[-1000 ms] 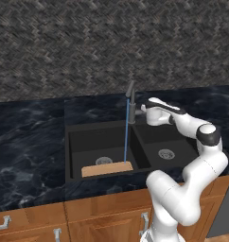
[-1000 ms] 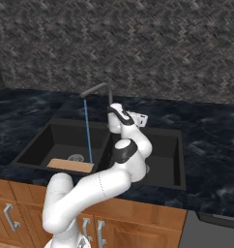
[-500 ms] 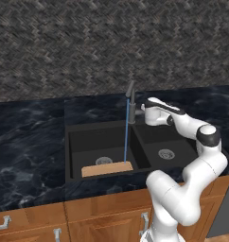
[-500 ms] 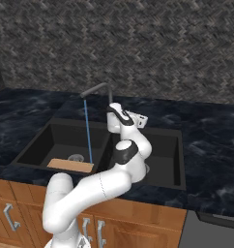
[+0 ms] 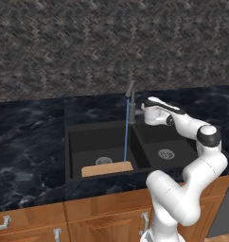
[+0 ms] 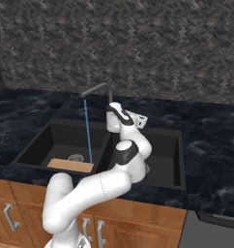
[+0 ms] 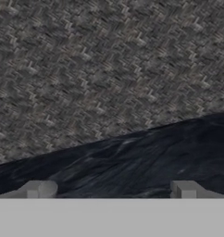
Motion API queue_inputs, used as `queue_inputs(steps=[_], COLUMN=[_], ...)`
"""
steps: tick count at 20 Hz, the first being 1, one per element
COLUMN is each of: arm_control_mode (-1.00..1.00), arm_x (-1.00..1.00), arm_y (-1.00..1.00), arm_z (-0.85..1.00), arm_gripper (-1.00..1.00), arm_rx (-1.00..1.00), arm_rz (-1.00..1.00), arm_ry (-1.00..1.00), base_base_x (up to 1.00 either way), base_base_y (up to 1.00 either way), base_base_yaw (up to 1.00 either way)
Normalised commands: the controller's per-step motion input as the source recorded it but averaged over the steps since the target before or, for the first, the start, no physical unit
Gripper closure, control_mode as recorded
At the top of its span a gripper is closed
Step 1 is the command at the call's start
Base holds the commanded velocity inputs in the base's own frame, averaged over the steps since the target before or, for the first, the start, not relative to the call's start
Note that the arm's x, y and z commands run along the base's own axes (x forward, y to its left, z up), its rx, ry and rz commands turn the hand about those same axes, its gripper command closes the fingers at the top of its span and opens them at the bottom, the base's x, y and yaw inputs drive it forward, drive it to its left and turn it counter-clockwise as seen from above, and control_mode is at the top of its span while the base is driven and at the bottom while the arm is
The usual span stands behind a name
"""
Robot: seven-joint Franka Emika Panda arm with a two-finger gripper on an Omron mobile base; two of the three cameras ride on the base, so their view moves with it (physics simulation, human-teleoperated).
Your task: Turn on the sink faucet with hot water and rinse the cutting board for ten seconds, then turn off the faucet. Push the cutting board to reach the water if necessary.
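Observation:
The dark gray faucet [image 5: 131,100] stands behind the divider of the black double sink [image 5: 88,137], its spout [image 6: 93,90] angled over the larger left basin. A thin blue water stream [image 5: 126,134] falls straight down from the spout and lands on the right end of the tan cutting board [image 5: 107,168], which lies flat along the front wall of that basin. My gripper [image 5: 145,111] hovers just right of the faucet post at lever height, pointing at the back wall. In the hand view its fingertips [image 7: 42,189] stand wide apart, open, with the rounded gray end of the faucet lever just inside the left one.
The smaller right basin has a round silver drain [image 5: 166,153] and lies under my forearm. Dark marble counter [image 5: 26,142] surrounds the sink, and a gray woven-pattern wall [image 5: 111,42] rises close behind the faucet. Wooden cabinet fronts [image 6: 196,232] run below.

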Motion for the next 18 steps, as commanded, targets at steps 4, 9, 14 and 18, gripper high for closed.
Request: queue_inputs(steps=[4,9,14,18], arm_control_mode=[-1.00,-1.00,-1.00,-1.00], arm_x=[-0.07,-0.01,0.00,0.00], arm_y=[-0.11,-0.01,0.00,0.00], arm_z=[0.10,0.32,0.40,0.28], arm_gripper=[-1.00,-1.00,-1.00,-1.00], arm_rx=[0.00,0.00,0.00,0.00], arm_rz=[0.00,0.04,0.05,0.03], arm_ry=[0.00,0.02,0.04,0.05], base_base_x=[0.00,0.00,0.00,0.00], base_base_y=[0.00,0.00,0.00,0.00], base_base_yaw=[0.00,0.00,0.00,0.00])
